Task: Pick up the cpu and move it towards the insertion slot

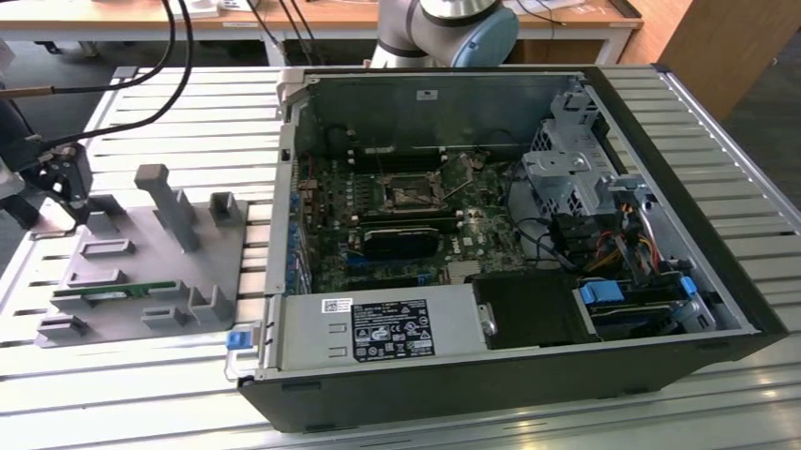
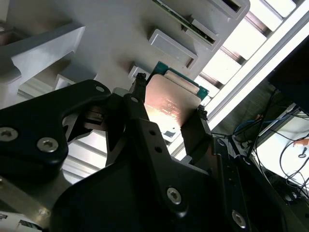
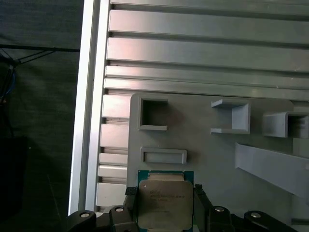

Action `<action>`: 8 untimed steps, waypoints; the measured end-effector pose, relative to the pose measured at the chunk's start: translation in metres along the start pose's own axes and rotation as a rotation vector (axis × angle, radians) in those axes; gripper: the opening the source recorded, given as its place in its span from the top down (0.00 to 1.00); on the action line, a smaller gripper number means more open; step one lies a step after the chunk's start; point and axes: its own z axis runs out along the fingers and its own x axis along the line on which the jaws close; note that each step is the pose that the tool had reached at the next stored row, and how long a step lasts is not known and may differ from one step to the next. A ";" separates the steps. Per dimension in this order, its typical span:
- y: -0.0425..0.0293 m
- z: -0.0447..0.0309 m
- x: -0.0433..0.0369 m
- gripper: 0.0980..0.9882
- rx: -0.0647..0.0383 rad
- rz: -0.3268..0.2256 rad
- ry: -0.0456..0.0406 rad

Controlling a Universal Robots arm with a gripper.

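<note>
In both wrist views the cpu [image 3: 164, 202] [image 2: 170, 107], a flat square chip with a silvery top and green rim, sits between my black fingers. One finger [image 3: 131, 199] presses one edge and the other finger [image 3: 199, 199] the opposite edge. My gripper [image 3: 165, 198] [image 2: 169, 99] is shut on it just above the grey plastic tray [image 3: 217, 159]. In the exterior view the gripper [image 1: 63, 187] hangs over the tray's far corner at that view's left. The insertion slot [image 1: 410, 195], a metal-framed socket with a dark centre, lies on the motherboard inside the open computer case, well off toward the exterior view's right.
The grey tray [image 1: 138, 262] has upright posts and several recesses, and a green memory stick [image 1: 113, 292] lies in it. The black computer case [image 1: 501, 234] lies open on the slatted aluminium table [image 1: 188, 122]. Cables hang at the back left.
</note>
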 end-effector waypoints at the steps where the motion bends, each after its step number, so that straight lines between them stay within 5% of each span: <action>1: 0.0000 -0.0004 0.0000 0.50 0.000 0.000 0.0001; 8: 0.0001 -0.0035 0.0000 0.50 0.000 0.000 0.0000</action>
